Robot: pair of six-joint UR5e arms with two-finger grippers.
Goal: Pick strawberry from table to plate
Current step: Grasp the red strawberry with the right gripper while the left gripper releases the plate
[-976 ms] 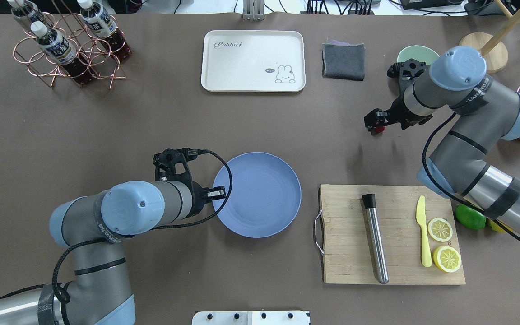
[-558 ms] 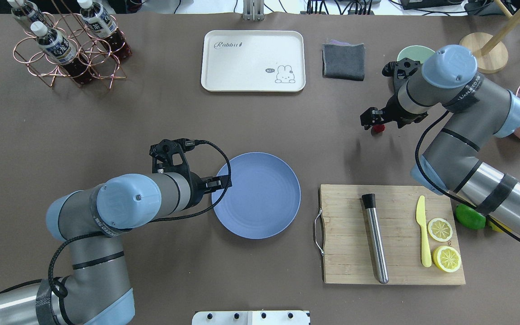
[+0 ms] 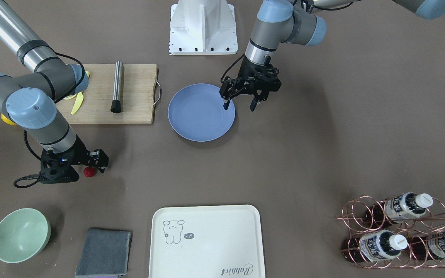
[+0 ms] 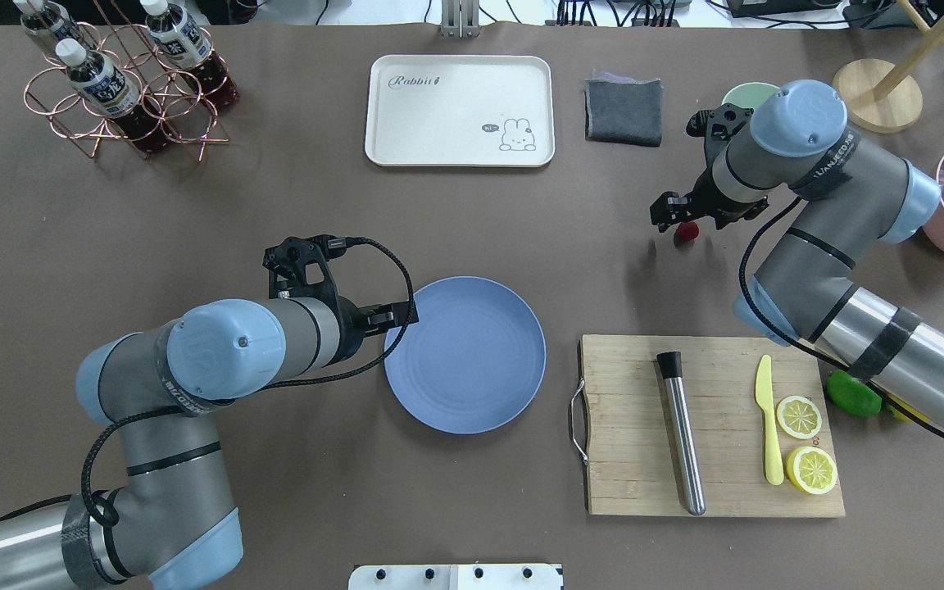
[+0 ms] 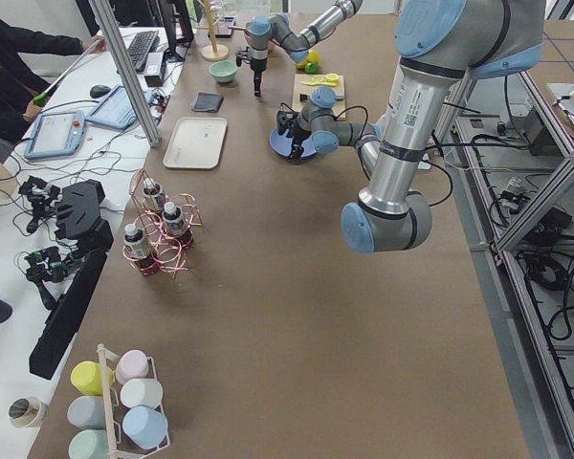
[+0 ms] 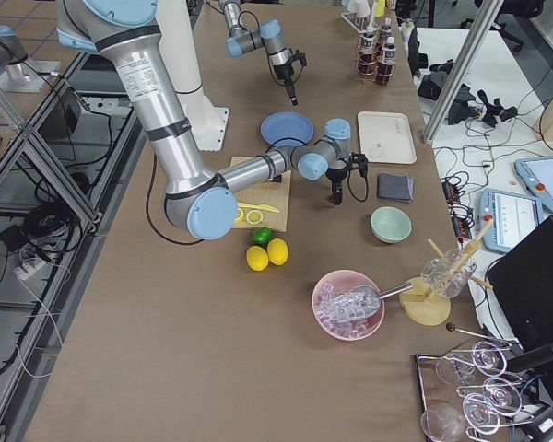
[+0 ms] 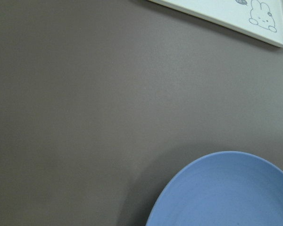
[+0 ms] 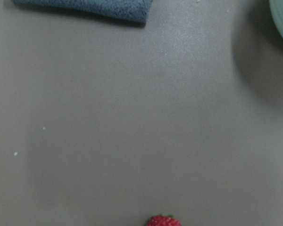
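The small red strawberry [image 4: 687, 232] lies on the brown table [image 4: 275, 213] at the far right. It shows at the bottom edge of the right wrist view [image 8: 163, 221]. My right gripper [image 4: 670, 213] hangs low right beside it, open, with the strawberry [image 3: 89, 172] next to one dark finger [image 3: 101, 159]; nothing is held. The blue plate [image 4: 464, 352] sits bare in the middle of the table. My left gripper [image 3: 239, 105] stands open over the plate's [image 3: 201, 112] left rim, empty.
A wooden cutting board [image 4: 628, 483] right of the plate holds a steel rod [image 4: 683, 438], a yellow knife [image 4: 767, 426] and lemon halves [image 4: 810, 469]. A cream tray [image 4: 460, 111], grey cloth [image 4: 624, 111] and green bowl [image 3: 21, 234] lie beyond. A bottle rack [image 4: 124, 82] stands far left.
My right gripper has shifted slightly left and farther away over the strawberry, which stays in place. The left arm has drawn back a little toward the plate's left rim.
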